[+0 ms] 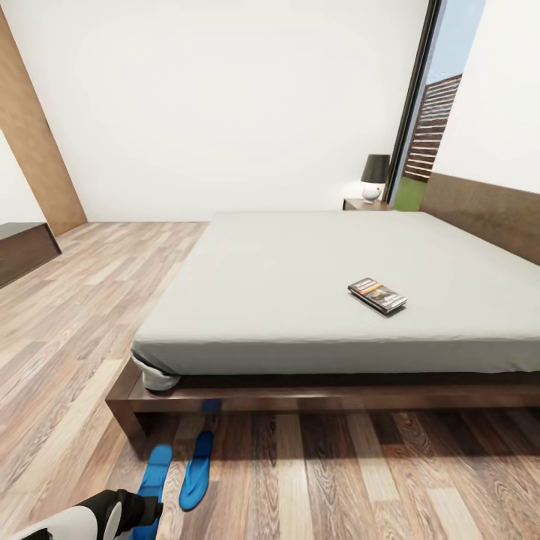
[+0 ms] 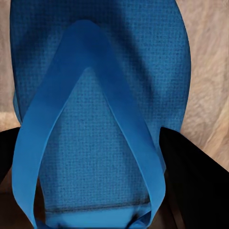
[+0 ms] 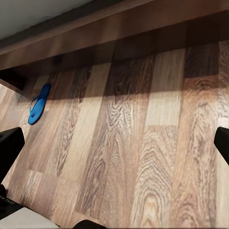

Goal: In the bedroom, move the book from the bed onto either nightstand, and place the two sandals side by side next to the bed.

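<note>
Two sandals point(image 1: 196, 471) lie lengthwise toward the bed point(image 1: 300, 390); my left gripper point(image 2: 114, 191) straddles one, grip uncertain; right gripper point(image 3: 114, 143) spread.

Left hand point(image 1: 146, 517) hiding the nearer sandal's point(image 1: 155, 466) heel, bed point(image 1: 315, 394) cut off far beyond it, book point(image 1: 377, 295) lettering unreadable

Home bedroom, low bed point(image 1: 337, 300) with pale grey mattress, dark wooden frame, nightstand point(image 1: 364, 203) with lamp point(image 1: 374, 178), wood plank floor point(image 1: 67, 330), 2 sandals point(image 1: 196, 469) beside the frame
</note>
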Motion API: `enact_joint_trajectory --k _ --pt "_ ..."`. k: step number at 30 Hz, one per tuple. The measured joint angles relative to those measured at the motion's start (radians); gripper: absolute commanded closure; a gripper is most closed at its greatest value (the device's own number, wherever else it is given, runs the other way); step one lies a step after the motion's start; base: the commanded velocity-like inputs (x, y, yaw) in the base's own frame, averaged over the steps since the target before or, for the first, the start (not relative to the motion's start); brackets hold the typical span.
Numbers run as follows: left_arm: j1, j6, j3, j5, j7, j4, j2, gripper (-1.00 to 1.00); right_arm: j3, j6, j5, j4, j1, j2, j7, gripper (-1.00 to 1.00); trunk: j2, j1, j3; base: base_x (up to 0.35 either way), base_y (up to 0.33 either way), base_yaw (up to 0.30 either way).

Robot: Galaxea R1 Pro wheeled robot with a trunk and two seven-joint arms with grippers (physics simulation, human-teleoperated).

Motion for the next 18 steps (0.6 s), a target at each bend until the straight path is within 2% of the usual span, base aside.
enact_joint_trajectory --k 8,18 --pt "-0.001 -0.001 0.000 0.000 0.000 0.000 -0.001 1.00 0.000 0.000 0.000 0.000 0.000 -0.001 0.000 -1.00 -0.002 0.004 -0.031 0.000 0.000 0.000" --pt "-0.007 0.002 0.000 -0.002 -0.002 0.000 0.001 1.00 0.000 -0.001 0.000 0.000 0.000 0.000 0.000 -1.00 -0.002 0.004 -0.031 0.000 0.000 0.000"
